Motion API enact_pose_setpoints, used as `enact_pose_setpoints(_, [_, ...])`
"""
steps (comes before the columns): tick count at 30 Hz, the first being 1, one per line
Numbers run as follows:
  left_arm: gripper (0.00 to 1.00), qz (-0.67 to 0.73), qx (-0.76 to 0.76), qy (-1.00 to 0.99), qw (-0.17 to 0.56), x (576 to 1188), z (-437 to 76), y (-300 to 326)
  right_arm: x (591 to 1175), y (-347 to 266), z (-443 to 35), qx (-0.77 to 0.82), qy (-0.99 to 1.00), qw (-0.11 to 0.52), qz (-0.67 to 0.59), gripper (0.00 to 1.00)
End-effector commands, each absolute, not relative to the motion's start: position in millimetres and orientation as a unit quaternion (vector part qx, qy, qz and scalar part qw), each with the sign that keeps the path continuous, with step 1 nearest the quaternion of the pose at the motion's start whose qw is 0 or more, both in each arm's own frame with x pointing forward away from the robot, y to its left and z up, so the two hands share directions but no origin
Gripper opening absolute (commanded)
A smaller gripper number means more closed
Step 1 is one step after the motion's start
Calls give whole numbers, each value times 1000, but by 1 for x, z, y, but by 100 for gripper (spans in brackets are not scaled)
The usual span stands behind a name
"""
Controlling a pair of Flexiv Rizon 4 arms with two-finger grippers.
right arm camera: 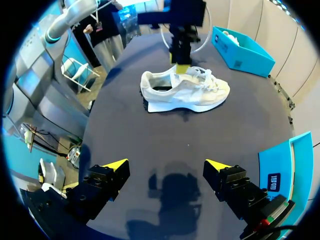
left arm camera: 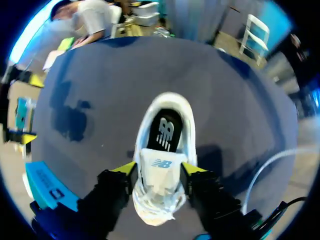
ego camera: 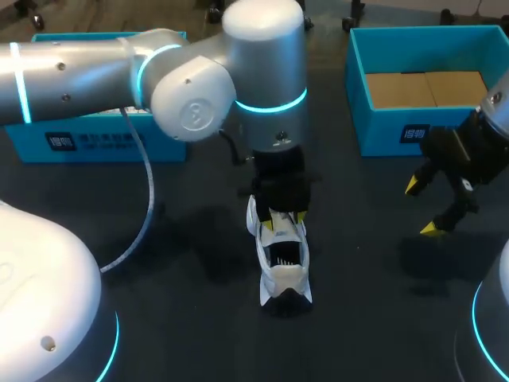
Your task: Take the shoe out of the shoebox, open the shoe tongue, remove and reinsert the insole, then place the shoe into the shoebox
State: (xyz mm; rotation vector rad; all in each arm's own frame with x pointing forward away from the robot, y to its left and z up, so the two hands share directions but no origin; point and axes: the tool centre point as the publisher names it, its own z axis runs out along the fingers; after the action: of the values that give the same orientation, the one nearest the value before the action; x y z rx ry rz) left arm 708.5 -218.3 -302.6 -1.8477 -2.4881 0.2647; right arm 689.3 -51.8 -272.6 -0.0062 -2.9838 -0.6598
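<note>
On the worktop (ego camera: 191, 270) your left hand (left arm camera: 160, 171) is opening at the shoe's tongue (left arm camera: 160, 159); right hand (right arm camera: 167, 172) open, apart from the shoe, so pulling may drag it.

Left arm (ego camera: 191, 95) over centre, jaws half open on both sides of the shoe's tongue; right arm (ego camera: 497, 111) aside, jaws wide apart.

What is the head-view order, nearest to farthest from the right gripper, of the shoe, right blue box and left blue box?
1. The right blue box, close beside the right gripper.
2. The shoe, mid-table.
3. The left blue box, far left.
</note>
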Motion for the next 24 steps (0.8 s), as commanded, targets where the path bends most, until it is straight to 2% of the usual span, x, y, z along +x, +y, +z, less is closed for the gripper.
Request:
enact_pose_setpoints(1, [100,143,-499,-855,18,699,-273,-193,689,-51,-273,-2,-976,43,-214,100])
enact_pose_setpoints(11, [100,143,-499,-855,18,699,-273,-193,689,-51,-273,-2,-976,43,-214,100])
enact_pose_setpoints(16, [100,93,-378,-920,36,676,-264,-190,689,-51,-273,-2,-976,43,-214,100])
enact_pose_setpoints(17, [100,81,-350,-933,24,673,-263,-190,689,-51,-273,-2,-976,43,-214,100])
enact_pose_setpoints(19, [100,65,-228,-961,-141,664,-256,-189,689,-51,-273,-2,-976,43,-214,100])
enact_pose_setpoints(24, [100,65,-228,-961,-141,664,-256,-189,689,-51,-273,-2,-976,43,-214,100])
